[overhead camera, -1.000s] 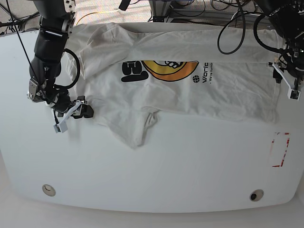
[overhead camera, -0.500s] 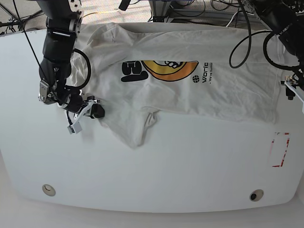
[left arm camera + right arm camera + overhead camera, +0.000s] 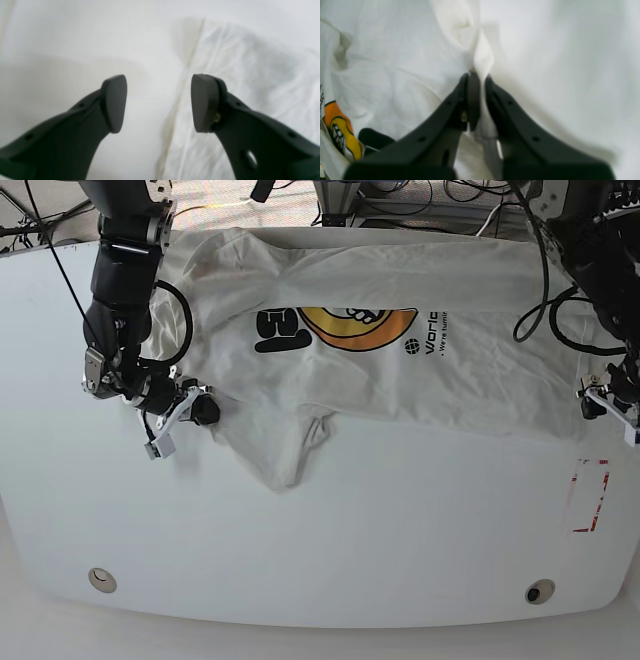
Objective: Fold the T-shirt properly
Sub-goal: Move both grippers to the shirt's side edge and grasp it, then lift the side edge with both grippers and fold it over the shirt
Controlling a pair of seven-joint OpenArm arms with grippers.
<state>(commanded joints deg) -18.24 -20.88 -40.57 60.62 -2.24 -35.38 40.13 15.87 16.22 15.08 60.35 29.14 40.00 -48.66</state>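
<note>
The white T-shirt (image 3: 400,380) lies spread across the far half of the table, its orange-and-black graphic (image 3: 355,325) partly folded under. A loose flap (image 3: 295,450) hangs toward the front. In the base view my right gripper (image 3: 205,412) is at the shirt's left edge. The right wrist view shows that gripper (image 3: 477,75) shut on a raised pinch of white T-shirt (image 3: 483,55). My left gripper (image 3: 588,402) hovers at the shirt's right edge. In the left wrist view it (image 3: 158,100) stands open, the T-shirt (image 3: 250,75) hem running between its fingers.
The white table (image 3: 350,530) has two round holes near its front edge (image 3: 101,580) (image 3: 540,591). A red-marked rectangle (image 3: 590,495) sits at the front right. Cables (image 3: 400,195) and frame parts crowd the back edge.
My right gripper slid rightward onto the shirt's left edge. My left gripper came down along the shirt's right edge toward its near corner.
</note>
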